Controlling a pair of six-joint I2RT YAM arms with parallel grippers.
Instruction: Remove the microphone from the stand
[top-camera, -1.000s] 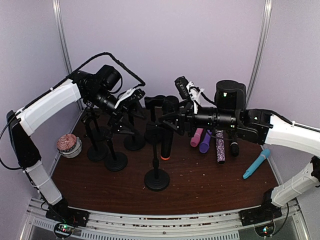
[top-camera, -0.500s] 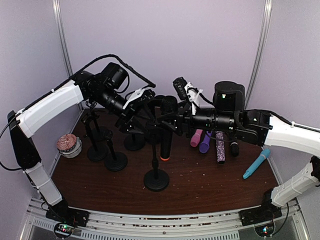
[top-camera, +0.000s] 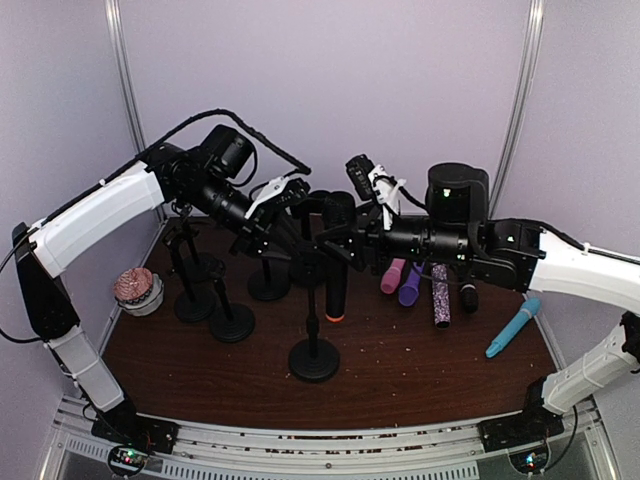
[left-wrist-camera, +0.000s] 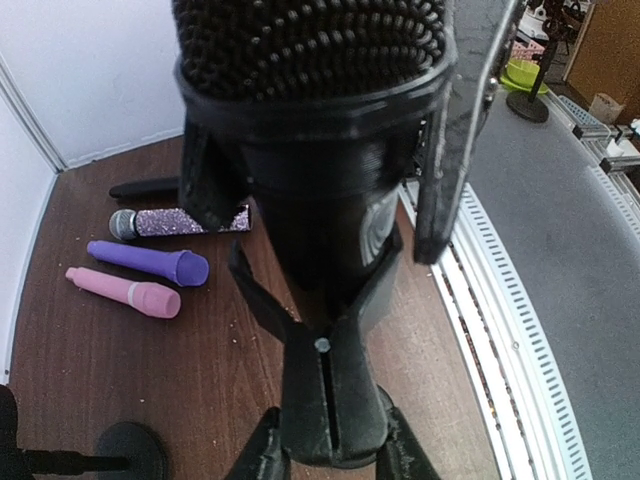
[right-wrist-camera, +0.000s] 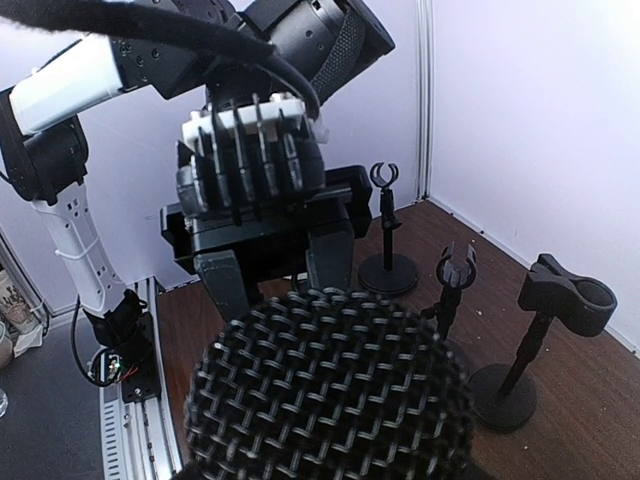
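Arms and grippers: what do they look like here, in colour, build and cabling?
The left arm and the right arm have white link shells with black joints and wrists. A black cable loops over the left arm. A green light shows on the right arm's round black housing. The left gripper is black, with a white ribbed block behind its jaws. The right gripper is black.

Soft, even light, faint shadows; the microphone (left-wrist-camera: 310, 60) close inside the right gripper (left-wrist-camera: 325, 230) looms slightly blurred.

Microphone (top-camera: 335, 275) in stand (top-camera: 314, 362), loose microphones (top-camera: 415, 285) rightward
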